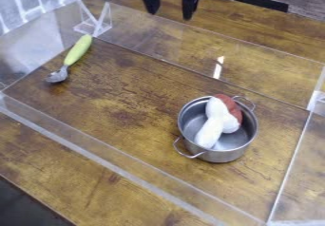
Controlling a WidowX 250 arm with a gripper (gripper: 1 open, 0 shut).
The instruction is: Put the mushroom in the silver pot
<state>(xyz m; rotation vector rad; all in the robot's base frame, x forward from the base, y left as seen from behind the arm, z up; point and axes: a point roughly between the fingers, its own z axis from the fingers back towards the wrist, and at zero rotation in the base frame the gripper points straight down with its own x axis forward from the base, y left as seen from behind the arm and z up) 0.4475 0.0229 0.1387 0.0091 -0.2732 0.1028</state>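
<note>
The mushroom (216, 121), white stem with a red-brown cap at its far end, lies inside the silver pot (241, 147). The pot stands on the wooden table at the right of centre, one loop handle toward the front left. My gripper (170, 11) hangs at the top edge of the view, far behind and left of the pot. Its two dark fingers are spread apart with nothing between them, so it is open.
A spoon with a slim yellow-green handle (79, 49) lies at the left, with its small grey bowl at the lower end. Clear acrylic walls (191, 49) ring the work area. A transparent stand (94, 21) sits at the back left.
</note>
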